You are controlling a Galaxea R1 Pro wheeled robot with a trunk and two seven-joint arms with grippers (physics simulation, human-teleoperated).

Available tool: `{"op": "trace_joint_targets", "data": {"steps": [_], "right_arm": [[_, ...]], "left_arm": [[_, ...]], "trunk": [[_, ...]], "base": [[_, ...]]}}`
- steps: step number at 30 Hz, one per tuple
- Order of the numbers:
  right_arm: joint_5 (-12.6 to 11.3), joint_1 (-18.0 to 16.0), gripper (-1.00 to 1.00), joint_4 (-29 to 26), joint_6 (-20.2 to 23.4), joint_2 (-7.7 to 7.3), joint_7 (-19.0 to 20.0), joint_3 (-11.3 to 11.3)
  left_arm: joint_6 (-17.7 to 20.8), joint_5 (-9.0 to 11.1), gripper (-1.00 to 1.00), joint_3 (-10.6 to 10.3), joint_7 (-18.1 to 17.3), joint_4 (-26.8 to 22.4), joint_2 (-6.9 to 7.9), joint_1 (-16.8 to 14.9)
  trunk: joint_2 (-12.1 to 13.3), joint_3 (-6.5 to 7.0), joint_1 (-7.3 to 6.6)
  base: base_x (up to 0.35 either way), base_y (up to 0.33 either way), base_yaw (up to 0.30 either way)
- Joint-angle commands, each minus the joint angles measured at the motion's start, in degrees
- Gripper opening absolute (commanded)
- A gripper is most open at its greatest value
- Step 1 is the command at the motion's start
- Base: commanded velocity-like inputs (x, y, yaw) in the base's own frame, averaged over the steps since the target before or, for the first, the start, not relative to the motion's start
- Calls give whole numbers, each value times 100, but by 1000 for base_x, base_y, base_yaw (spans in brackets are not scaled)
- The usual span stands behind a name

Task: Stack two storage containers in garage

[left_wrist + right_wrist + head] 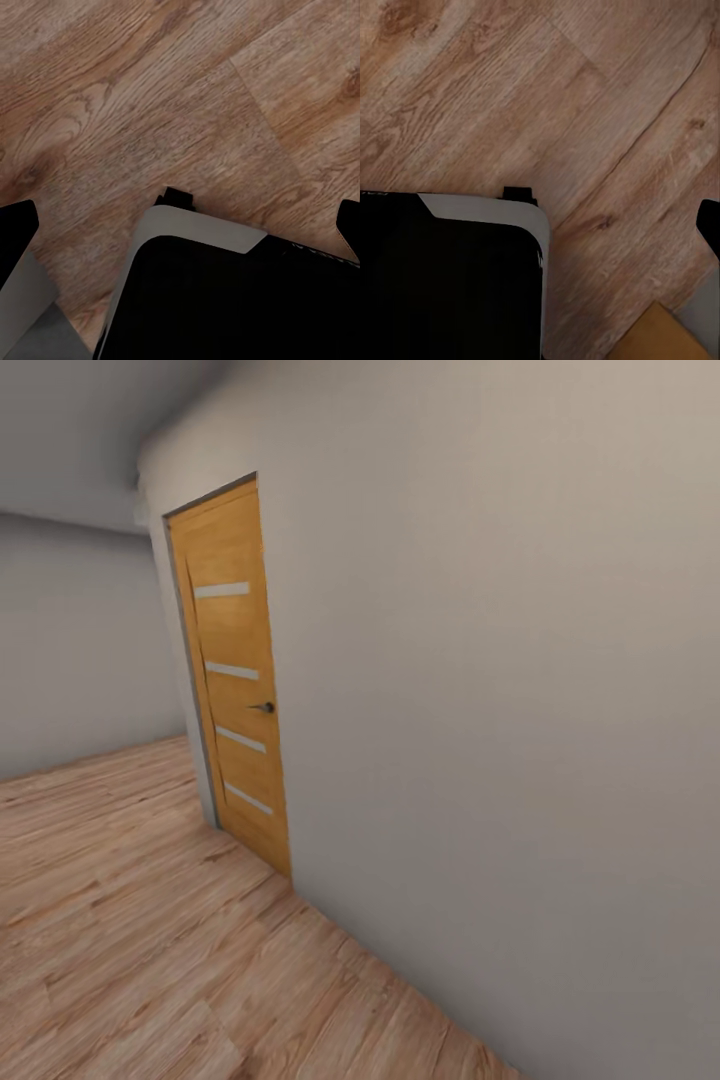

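The two storage containers and the garage are out of view. My left gripper hangs open over light wood planks, its dark fingertips at the two edges of the left wrist view with nothing between them. My right gripper looks open and empty too. One of its fingertips shows at the edge of the right wrist view, and the other is lost against my black base.
A shut orange wooden door with pale stripes and a dark handle stands in a plain grey wall that runs close along my right. Wood-plank floor opens to the left, up to another grey wall.
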Motion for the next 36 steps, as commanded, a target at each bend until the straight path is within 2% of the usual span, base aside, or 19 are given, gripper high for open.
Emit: {"op": "trace_joint_targets", "data": {"steps": [1,36], "right_arm": [[-47,-7,100,17,-33,2,-3,49],[-44,-7,100,17,-31,0,-3,50]], "left_arm": [[-17,39,100,-41,19,5,-1,-6],[-17,39,100,-40,21,5,6,-6]], "trunk": [[-6,-9,4],[-6,-9,4]], "base": [[274,0,268],[223,0,268]]}}
